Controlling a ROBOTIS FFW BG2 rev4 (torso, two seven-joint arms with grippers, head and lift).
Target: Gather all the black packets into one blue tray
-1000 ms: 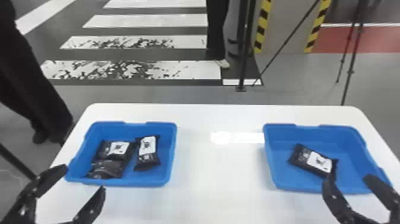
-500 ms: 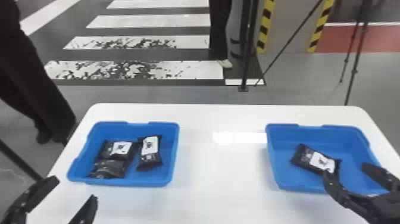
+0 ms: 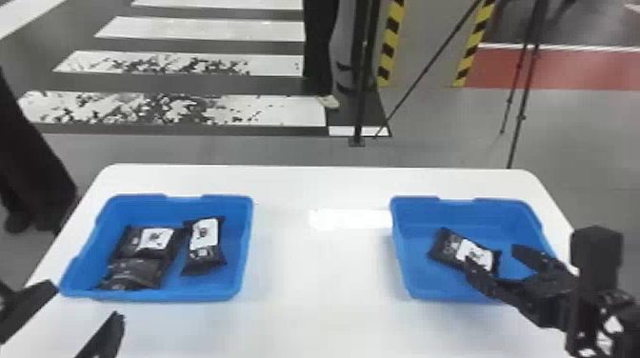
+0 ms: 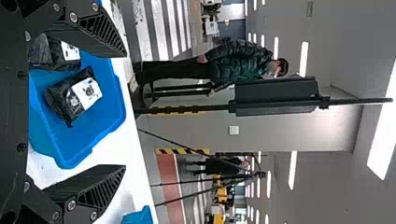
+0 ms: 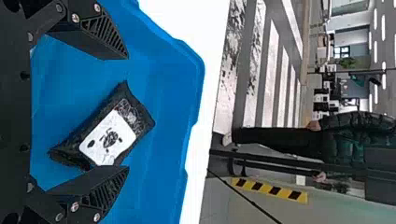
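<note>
three black packets [image 3: 205, 243] already lie in the left blue tray [image 3: 162, 293], so the gathering looks mostly done. the one left to move, a labelled black packet [image 3: 469, 252], lies in the right blue tray [image 3: 428, 289], ungripped, near the right hand [image 3: 491, 256], whose fingers stand apart; the left hand [image 3: 86, 301], also spread, is near the left blue tray.

Beyond the white worktop [image 3: 328, 266], broad white stripes [image 3: 200, 28] cross the dark floor [image 3: 266, 85], the nearest ones patchy. A black pole [image 3: 360, 95] stands near a grey pillar [image 3: 428, 38] edged with yellow-and-black tape [image 3: 391, 43]. A tripod [image 3: 522, 95] stands in front of a red patch [image 3: 590, 66]. The left wrist view shows ceiling lights [image 4: 304, 58]; the right, a green plant [image 5: 346, 62] far off.
</note>
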